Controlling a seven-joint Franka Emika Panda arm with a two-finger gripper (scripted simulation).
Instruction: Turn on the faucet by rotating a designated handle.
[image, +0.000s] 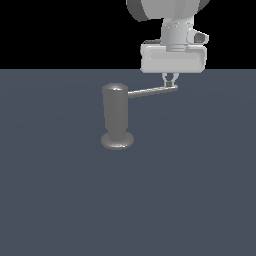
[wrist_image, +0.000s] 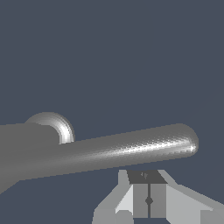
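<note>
Just beneath the gripper, the handle is sticking out sideways from the upper part of the faucet, its rounded tip sitting right at the fingertips. The fingers are pressed together with no gap between them and are pinching nothing; they are coming at the rod as a closed pusher, not as a clamp. I judge the task to be at its start: the approach is made, the gripper is lying against or just beside the rod's far end, and the sweep that turns the handle about the upright body is still waiting to be done.

From the exterior view, the whole faucet is showing on the bench, disc base and all, along with the arm hanging above the rod's end. From the wrist view, the closed gripper is showing its seam plainly, the handle is crossing just beyond the fingertips, and whether they are touching I cannot tell.
</note>
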